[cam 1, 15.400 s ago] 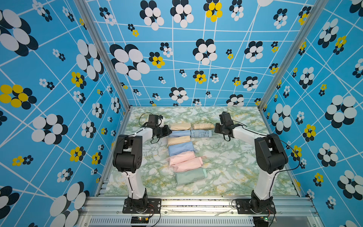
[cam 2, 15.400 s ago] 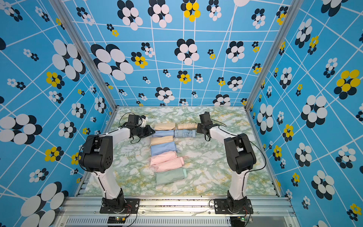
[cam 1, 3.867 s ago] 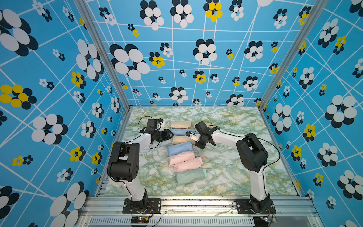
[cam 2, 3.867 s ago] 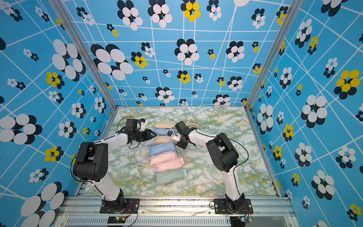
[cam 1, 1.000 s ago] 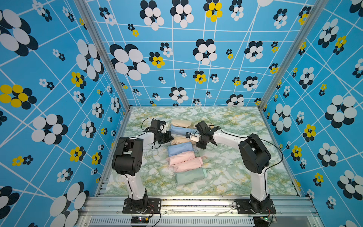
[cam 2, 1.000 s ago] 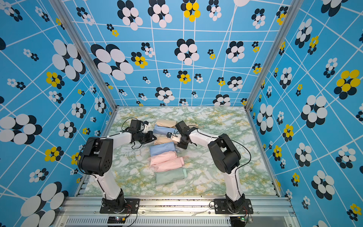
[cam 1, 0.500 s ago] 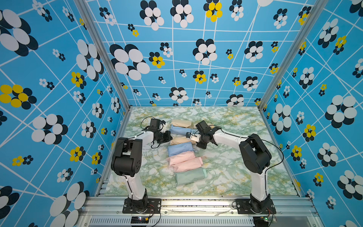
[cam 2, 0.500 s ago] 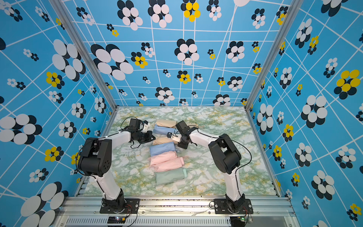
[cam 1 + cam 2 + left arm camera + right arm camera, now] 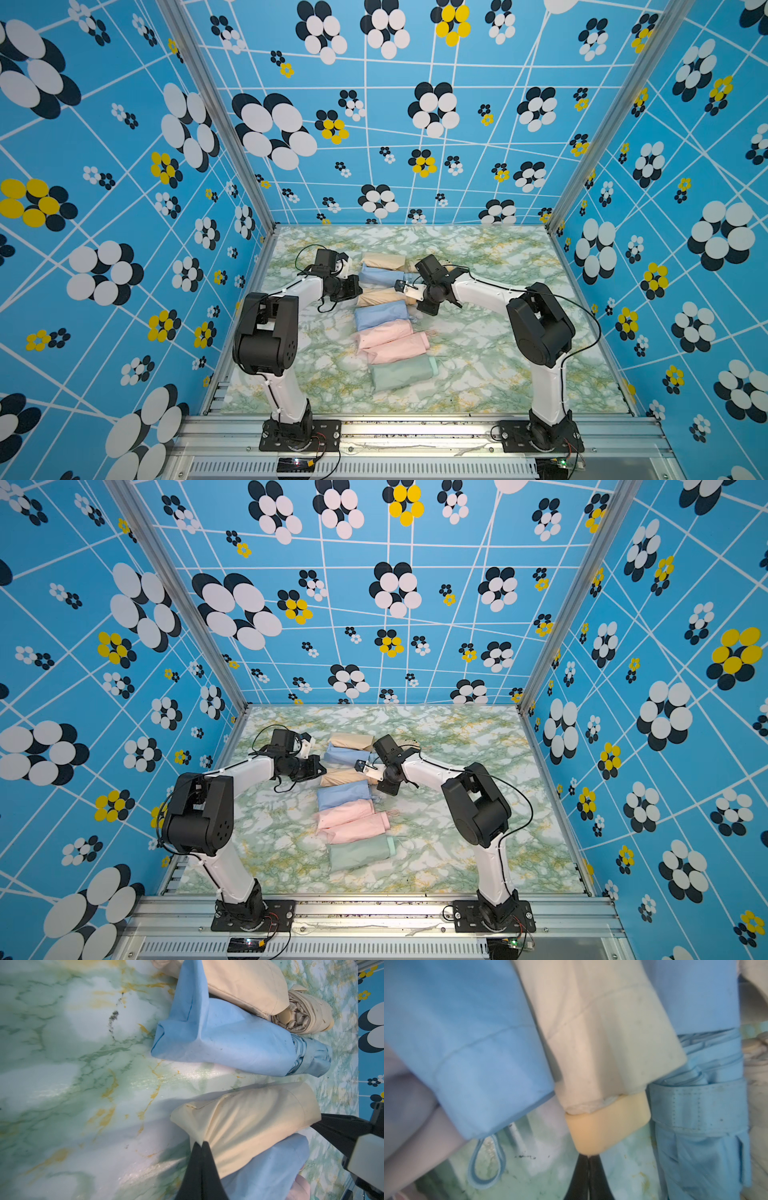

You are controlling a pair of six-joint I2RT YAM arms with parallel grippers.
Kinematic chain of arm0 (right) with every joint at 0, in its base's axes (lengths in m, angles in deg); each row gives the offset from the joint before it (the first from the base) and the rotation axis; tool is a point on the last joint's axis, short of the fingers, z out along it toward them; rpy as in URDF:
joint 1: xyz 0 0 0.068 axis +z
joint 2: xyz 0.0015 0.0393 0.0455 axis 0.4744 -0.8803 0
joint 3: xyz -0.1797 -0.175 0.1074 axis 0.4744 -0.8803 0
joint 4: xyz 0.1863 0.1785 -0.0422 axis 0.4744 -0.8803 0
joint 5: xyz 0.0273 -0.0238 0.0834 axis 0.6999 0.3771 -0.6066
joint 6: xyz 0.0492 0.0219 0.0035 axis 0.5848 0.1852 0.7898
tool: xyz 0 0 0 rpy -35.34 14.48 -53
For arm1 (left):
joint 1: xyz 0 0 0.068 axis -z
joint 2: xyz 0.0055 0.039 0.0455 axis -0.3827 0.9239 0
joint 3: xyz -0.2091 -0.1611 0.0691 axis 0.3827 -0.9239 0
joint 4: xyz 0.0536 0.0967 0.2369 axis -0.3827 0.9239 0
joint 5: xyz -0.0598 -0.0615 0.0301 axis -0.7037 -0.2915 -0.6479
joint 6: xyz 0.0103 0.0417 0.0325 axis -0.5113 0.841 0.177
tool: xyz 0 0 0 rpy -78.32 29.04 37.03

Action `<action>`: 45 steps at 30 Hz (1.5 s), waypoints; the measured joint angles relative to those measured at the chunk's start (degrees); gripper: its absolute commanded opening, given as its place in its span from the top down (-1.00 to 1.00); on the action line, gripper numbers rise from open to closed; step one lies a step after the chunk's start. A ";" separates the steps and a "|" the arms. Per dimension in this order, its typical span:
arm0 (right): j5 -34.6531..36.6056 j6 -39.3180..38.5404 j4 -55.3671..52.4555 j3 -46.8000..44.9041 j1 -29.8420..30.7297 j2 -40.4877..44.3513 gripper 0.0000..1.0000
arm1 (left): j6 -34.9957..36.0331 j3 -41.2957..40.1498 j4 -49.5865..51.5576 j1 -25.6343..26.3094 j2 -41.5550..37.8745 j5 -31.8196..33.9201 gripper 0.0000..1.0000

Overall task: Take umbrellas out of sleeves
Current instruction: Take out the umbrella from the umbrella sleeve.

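Several sleeves lie in a column on the marbled table [image 9: 498, 353], most with an umbrella inside. My left gripper [image 9: 201, 1143] is shut on the closed end of the third one, a beige sleeve [image 9: 249, 1122] [image 9: 380, 297]. At its open end the beige umbrella's handle [image 9: 606, 1122] sticks out. My right gripper [image 9: 588, 1155] is shut with its tips pinched at the handle's end. In both top views the left gripper [image 9: 358, 289] [image 9: 322, 771] and right gripper [image 9: 414, 307] [image 9: 376, 788] face each other across this sleeve.
Behind it lie a light blue sleeve [image 9: 228, 1043] with its blue umbrella [image 9: 311, 1059] partly out, and a beige sleeve [image 9: 382, 261] with a beige umbrella [image 9: 301, 1014] showing. Nearer are a blue sleeve [image 9: 380, 313], two pink sleeves [image 9: 390, 340] and a mint one [image 9: 401, 372].
Over the last second both grippers stay shut at the ends of the third beige sleeve and both arms shift slightly. Long before, they worked at the back rows.
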 measured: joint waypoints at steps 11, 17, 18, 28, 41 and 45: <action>1.57 -0.24 -0.98 -1.84 -2.21 1.51 1.00 | 0.39 0.76 0.39 -0.04 0.00 0.94 1.00; 2.38 -0.46 -1.53 -2.01 -2.97 2.25 1.00 | 0.42 0.85 0.44 -0.04 0.00 1.09 1.00; 2.64 -0.48 -1.70 -2.16 -3.15 2.38 1.00 | 0.42 0.85 0.44 -0.07 0.00 1.27 1.00; 5.44 -1.46 -3.23 -4.87 -5.64 4.26 1.00 | 0.46 1.16 0.83 -0.44 0.00 2.27 1.00; 8.24 -1.97 -3.23 -6.69 -7.98 5.11 1.00 | 0.44 2.29 0.83 -0.55 0.22 2.36 1.00; 9.25 -2.23 -3.23 -6.75 -8.41 5.20 1.00 | 0.39 2.67 0.83 -0.52 0.24 2.38 1.00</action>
